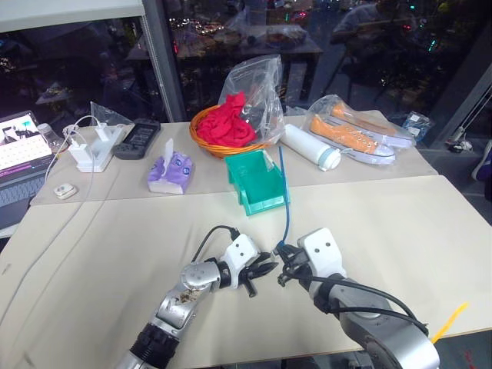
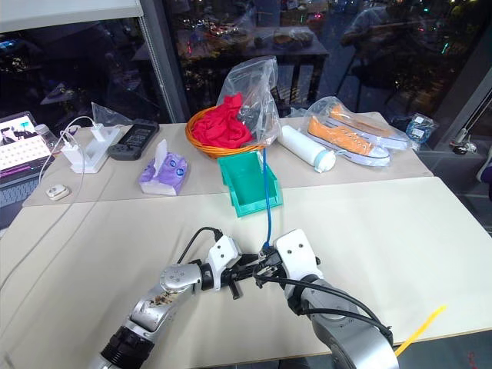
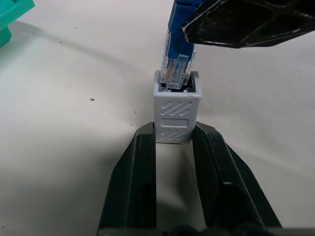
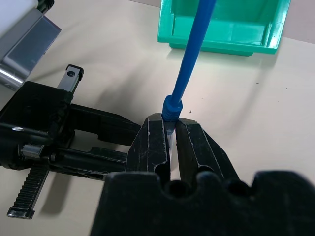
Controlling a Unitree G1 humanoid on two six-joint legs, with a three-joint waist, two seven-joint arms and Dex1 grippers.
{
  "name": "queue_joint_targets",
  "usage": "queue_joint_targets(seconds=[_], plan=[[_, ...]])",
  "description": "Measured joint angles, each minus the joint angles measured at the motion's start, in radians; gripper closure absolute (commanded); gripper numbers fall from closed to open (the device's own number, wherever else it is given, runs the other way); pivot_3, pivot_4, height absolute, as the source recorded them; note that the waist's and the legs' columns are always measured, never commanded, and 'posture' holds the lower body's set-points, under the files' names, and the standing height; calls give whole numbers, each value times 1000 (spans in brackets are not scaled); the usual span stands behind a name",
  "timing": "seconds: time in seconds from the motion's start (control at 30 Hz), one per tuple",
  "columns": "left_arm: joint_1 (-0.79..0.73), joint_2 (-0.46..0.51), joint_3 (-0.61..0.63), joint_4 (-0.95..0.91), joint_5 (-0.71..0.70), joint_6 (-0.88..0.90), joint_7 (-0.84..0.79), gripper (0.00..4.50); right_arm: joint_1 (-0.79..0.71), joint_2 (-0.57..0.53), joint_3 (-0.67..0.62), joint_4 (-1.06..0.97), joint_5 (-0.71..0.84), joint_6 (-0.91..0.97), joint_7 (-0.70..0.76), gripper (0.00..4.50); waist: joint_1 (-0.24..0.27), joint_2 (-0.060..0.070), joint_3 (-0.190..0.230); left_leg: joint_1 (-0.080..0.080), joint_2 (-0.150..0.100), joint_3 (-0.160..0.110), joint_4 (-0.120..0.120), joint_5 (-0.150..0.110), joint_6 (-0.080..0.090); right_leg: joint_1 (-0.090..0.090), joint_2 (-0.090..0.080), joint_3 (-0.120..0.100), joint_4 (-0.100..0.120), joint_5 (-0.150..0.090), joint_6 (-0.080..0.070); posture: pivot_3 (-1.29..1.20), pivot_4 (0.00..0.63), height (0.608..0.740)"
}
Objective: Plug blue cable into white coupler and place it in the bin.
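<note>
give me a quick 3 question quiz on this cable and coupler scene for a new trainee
1. True or false: the left gripper holds the white coupler between its fingers.
2. What does the right gripper grip?
A. the blue cable near its plug
B. the rim of the bin
C. a white charger cord
3. Fill in: past the grippers, the blue cable runs up to the teal ____.

Key
1. True: the coupler sits clamped between the two black fingers.
2. A: its jaws are shut on the cable just behind the clear plug, whose tip is at the coupler's socket.
3. bin
</note>
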Motion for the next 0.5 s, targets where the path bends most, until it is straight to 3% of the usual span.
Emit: queue_joint_targets(seconds=[0.5], plan=[[10, 10, 2, -12, 1, 4, 10, 3894, -26, -28, 37, 18, -12, 9, 6, 4500, -8, 0, 0, 1, 0, 0, 0, 0, 0, 1, 0, 0, 0, 0, 0, 0, 150, 732]])
